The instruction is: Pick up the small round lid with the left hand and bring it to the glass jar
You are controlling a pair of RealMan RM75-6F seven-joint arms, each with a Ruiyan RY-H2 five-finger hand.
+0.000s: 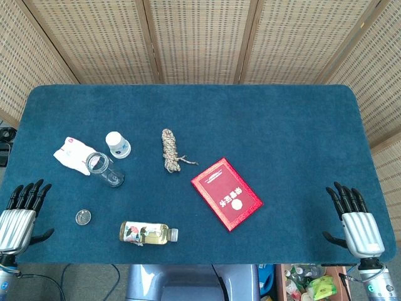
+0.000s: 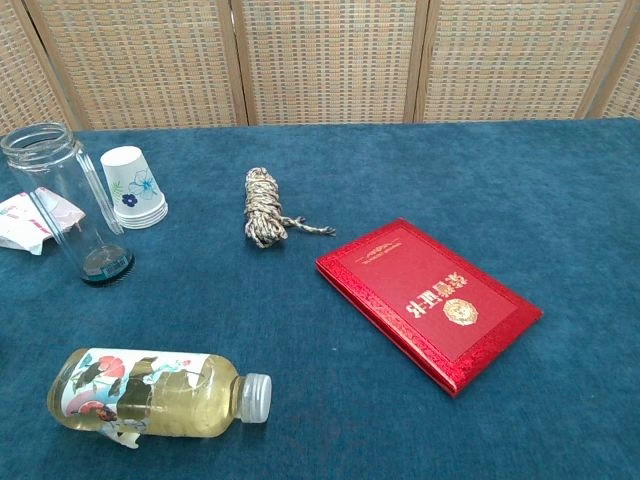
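Observation:
The small round lid [image 1: 83, 217] lies flat on the blue cloth near the front left, seen only in the head view. The glass jar [image 1: 104, 168] [image 2: 66, 203] stands upright and uncapped a short way behind it. My left hand [image 1: 19, 216] hovers at the table's front left corner, fingers spread, holding nothing, left of the lid and apart from it. At the front right corner my right hand [image 1: 352, 219] is open too, far from both. The chest view shows neither hand.
A plastic bottle [image 1: 148, 233] [image 2: 150, 394] of yellow liquid lies on its side right of the lid. Paper cups [image 1: 116, 144] and a white packet [image 1: 72, 155] sit by the jar. A rope bundle [image 1: 170, 150] and a red book [image 1: 226, 193] occupy the middle.

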